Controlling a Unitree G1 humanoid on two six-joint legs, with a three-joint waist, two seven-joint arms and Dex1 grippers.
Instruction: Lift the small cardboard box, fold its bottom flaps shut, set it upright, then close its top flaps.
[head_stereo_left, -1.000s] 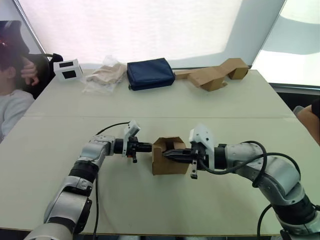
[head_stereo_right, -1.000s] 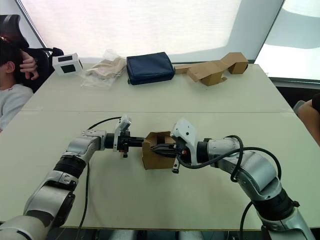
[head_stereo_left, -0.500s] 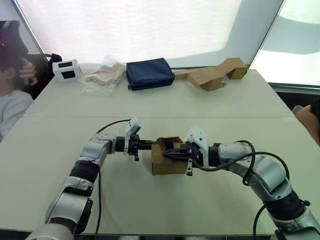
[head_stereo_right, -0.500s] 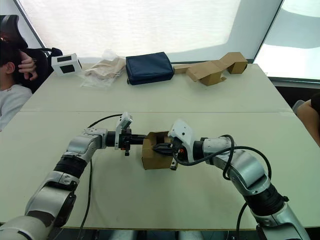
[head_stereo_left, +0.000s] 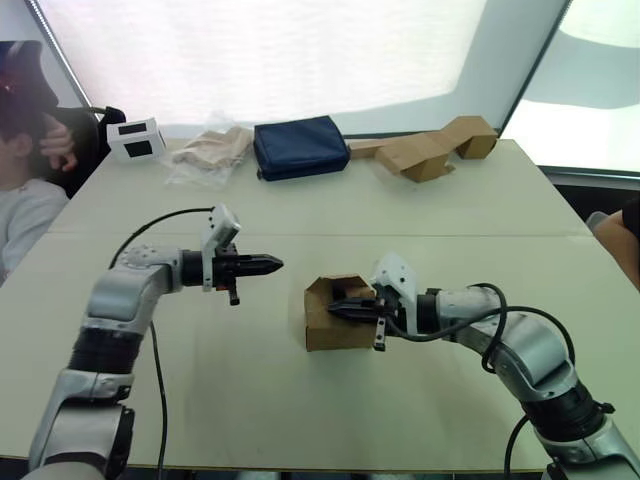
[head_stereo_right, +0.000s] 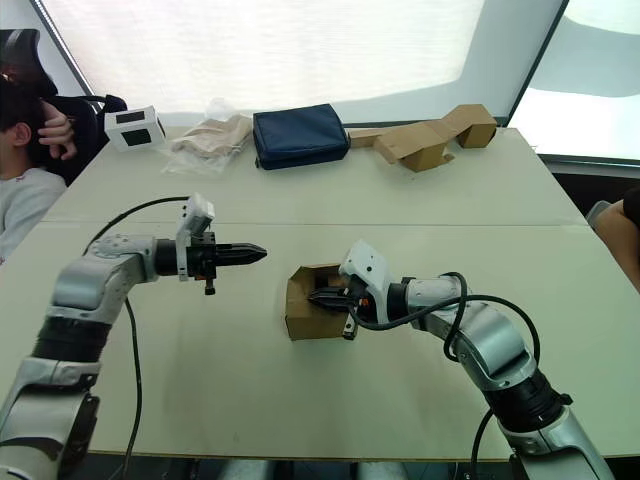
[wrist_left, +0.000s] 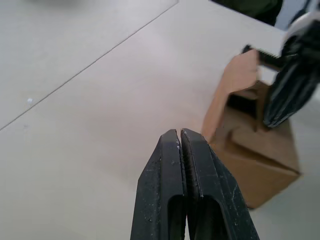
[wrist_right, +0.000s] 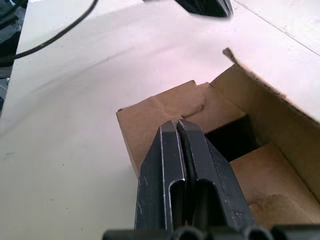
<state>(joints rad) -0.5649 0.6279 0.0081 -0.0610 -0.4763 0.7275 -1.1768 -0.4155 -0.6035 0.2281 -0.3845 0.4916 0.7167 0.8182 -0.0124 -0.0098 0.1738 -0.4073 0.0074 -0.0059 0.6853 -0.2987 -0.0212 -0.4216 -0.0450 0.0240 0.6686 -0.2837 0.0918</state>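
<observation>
Head cameras: a pale counter (head_stereo_left: 300, 215) fills the scene. The small cardboard box (head_stereo_left: 335, 318) sits on it well back from the front edge, a little right of centre, with its opening facing up and its top flaps (head_stereo_left: 322, 290) not closed; one flap on the box's far side stands up. The right end effector (head_stereo_left: 338, 307) reaches in from the right, its two black fingers pressed together, their tips over the open top of the box. The left end effector (head_stereo_left: 272, 264) hangs above the counter to the left of the box, clear of it, fingers pressed together and pointing toward the box. Along the far edge lie a small white device (head_stereo_left: 135, 138), a crumpled clear plastic bag (head_stereo_left: 208, 152), a navy blue pouch (head_stereo_left: 299, 146) and longer bent cardboard pieces (head_stereo_left: 428, 149). A person (head_stereo_left: 25, 190) sits at the far left with a hand raised to the head.

Left wrist camera: the left end effector's fingers (wrist_left: 172, 185) are shut against each other, holding nothing. Beyond them the box (wrist_left: 257, 150) rests on the counter, one flap (wrist_left: 231, 90) raised, with the other arm's dark fingers (wrist_left: 290, 85) over it.

Right wrist camera: the right end effector's fingers (wrist_right: 172, 175) are closed together, gripping nothing, and lie over the box's inner flaps (wrist_right: 170, 112). A dark gap shows between the folded flaps, and one side wall (wrist_right: 272, 112) rises beside them.
</observation>
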